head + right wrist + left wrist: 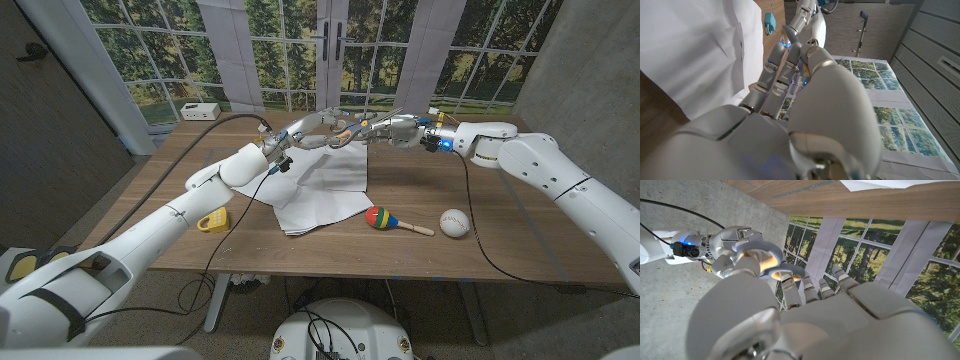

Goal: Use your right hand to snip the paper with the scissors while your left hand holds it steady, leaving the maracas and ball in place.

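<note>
Step in hand, as judged: the handing of the scissors from the right hand to the left, with both hands met over the far edge of the paper (318,190), upper centre of the head view.

For a clean cut, the paper edge should be kept taut and lifted by the left hand (318,124) while the blades are closed squarely across it by the right hand (385,130); the sheet should not be dragged toward the maraca (385,219) or ball (455,223), both lying at lower right of the sheet, apart from it.

Right hand: fingers closed on the blade end of the scissors (771,266), handles toward the left hand, seen at centre left of the left wrist view; scissors are held. How far the blades are parted cannot be told.

Left hand: raised at the paper's far edge, fingers extended toward the right hand. No paper is pinched; the hand is well above the sheet.

Paper: white sheet, centre of the table (520,255), near corner overlapping folded layers.

A yellow object (212,220) lies left of the sheet.
</note>
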Controlling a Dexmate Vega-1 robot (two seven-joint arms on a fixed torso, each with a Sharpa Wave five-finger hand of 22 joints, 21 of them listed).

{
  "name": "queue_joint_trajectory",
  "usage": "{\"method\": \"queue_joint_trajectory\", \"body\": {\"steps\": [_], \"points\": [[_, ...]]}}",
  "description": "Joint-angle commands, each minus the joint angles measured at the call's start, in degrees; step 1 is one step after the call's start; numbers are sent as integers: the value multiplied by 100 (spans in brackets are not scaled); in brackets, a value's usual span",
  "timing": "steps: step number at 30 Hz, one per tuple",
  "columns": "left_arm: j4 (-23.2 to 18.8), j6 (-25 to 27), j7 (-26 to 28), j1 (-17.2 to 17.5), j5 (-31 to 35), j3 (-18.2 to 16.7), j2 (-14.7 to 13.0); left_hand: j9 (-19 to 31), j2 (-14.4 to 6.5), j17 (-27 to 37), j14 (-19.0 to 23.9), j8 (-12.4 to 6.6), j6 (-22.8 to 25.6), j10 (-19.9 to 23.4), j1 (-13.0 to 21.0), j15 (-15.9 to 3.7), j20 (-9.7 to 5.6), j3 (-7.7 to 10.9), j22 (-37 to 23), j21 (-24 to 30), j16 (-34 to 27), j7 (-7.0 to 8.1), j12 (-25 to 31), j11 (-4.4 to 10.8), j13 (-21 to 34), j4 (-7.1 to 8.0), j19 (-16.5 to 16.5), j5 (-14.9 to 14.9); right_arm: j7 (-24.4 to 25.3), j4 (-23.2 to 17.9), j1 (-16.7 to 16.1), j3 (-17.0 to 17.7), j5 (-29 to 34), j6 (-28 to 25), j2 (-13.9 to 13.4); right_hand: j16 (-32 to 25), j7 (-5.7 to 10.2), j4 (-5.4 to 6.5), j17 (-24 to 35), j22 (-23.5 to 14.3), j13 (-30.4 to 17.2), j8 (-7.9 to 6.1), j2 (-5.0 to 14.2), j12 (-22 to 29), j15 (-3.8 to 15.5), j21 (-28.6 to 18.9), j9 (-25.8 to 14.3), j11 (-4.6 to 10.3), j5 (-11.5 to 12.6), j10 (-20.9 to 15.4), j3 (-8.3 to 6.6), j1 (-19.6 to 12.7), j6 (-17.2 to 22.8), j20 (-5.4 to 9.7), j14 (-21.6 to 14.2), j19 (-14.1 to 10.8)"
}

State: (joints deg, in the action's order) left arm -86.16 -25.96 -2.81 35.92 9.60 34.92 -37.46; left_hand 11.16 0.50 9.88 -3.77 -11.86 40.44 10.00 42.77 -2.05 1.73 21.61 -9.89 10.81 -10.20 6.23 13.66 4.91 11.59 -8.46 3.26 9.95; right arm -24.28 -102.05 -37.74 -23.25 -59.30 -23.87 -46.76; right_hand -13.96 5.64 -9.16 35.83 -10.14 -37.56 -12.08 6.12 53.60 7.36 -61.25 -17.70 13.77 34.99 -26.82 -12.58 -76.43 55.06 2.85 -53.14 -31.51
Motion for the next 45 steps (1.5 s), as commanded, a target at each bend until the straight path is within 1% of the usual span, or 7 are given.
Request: {"method": "queue_joint_trajectory", "body": {"steps": [1,4,7,16,25,33,45], "points": [[-52,38,46,59,33,-21,-27,20,11,8,15,38,0,-4,56,-114,39,-38,-3,16,-29,-26,-5,-18,14,-8,31,11,66,-125,-88,61,-120,-39,-19,16,-11,25,6,1,-387,24,-21,27,632,-30,-29,-523,28,-536,10,-41,26,438,-29,29],[-79,68,62,83,40,-32,-37,21,4,8,21,28,42,10,61,-141,7,-56,-4,18,-30,-8,-3,10,14,-5,39,12,70,-142,-113,69,-107,13,-14,19,-9,25,7,2,-387,23,-21,22,632,-34,-31,-515,30,-528,10,-43,31,436,-32,32],[-100,80,90,100,59,-38,-41,22,-4,8,19,61,-35,1,62,-103,45,-69,-4,16,-29,-39,-8,-31,14,-1,36,13,89,-157,-120,74,-149,0,6,22,-16,22,8,3,-386,20,-25,20,632,-40,-37,-514,30,-527,11,-46,33,435,-36,35],[-158,108,107,121,93,-40,-52,24,-5,8,27,57,-22,9,47,-139,11,-122,-5,18,-30,-46,-9,-6,16,10,48,11,14,-185,-91,12,-93,48,24,30,-19,25,9,3,-392,27,-23,19,632,-53,-36,-522,33,-523,13,-47,26,435,-46,43],[-185,120,85,113,108,-26,-48,25,-11,8,27,76,-73,5,45,-104,45,-142,-5,20,-29,-80,-13,-34,17,14,54,13,-10,-246,-49,-26,-21,39,-19,37,-13,24,12,4,-389,25,-30,18,632,-66,-35,-498,34,-531,18,-46,43,434,-51,50],[-172,116,69,74,169,6,-35,23,-5,8,37,50,-2,31,53,-166,-20,-173,-5,21,-31,-37,-7,22,17,7,68,10,-22,-267,-35,-53,34,85,-9,44,-2,23,14,5,-385,26,-29,15,630,-78,-34,-521,35,-532,18,-51,52,432,-55,56],[-63,30,155,53,180,25,44,22,-32,7,105,29,68,90,84,-135,25,-197,-5,30,-51,-76,10,2,16,2,100,10,-37,-215,-26,-62,-74,21,47,57,-14,24,16,5,-395,34,-31,19,631,-94,-32,-513,38,-537,20,-53,45,431,-55,69]]}}
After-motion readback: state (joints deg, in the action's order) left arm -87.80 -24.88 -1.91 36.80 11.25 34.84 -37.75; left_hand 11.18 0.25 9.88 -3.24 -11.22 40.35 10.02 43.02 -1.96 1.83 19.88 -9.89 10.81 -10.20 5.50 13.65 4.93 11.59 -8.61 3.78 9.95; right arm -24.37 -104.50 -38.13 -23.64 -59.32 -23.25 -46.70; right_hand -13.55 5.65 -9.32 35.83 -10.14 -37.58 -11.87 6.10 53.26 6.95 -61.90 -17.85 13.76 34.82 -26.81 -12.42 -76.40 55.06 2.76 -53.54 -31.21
